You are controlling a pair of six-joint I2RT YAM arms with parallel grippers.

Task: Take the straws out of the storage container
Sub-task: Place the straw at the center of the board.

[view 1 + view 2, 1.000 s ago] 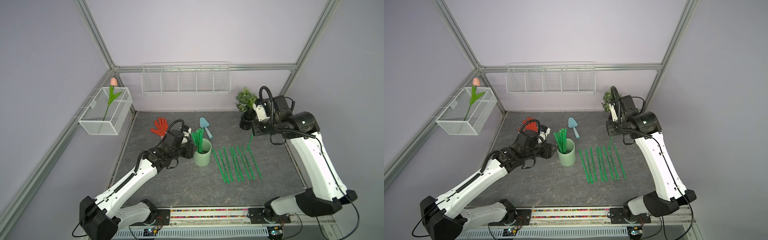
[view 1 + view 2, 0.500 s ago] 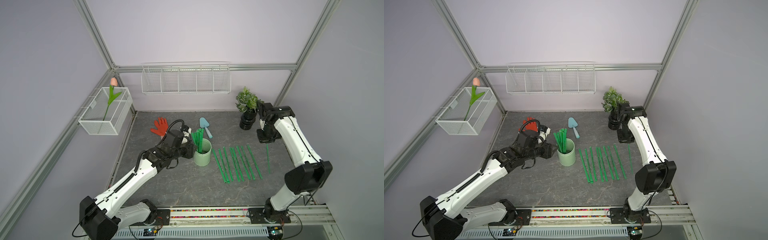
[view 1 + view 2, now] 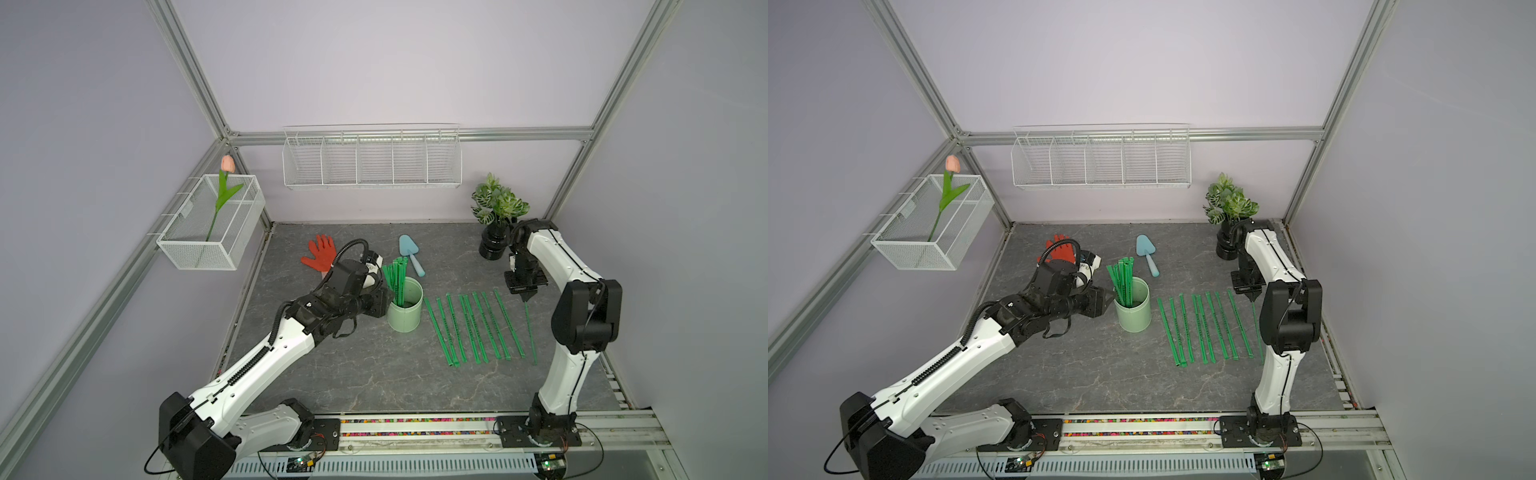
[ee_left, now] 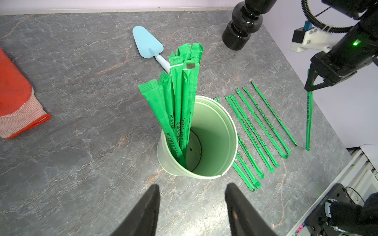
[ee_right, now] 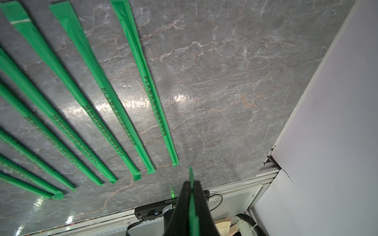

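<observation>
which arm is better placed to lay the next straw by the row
Right: the right claw is shut on a straw beside the row; the left claw is open by the cup, holding nothing.

Lilac walls (image 3: 395, 62) and aluminium frame (image 3: 519, 133) enclose a grey, seemingly stone floor (image 3: 353, 374).

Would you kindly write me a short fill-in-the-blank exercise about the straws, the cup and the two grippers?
1. The right gripper, shut, pinches a single ___.
2. The left gripper points at the storage container with its jaws ___.
3. Some straws stand in the container; the others lie in a row on the ___.
Missing words: straw; open; table.
</observation>
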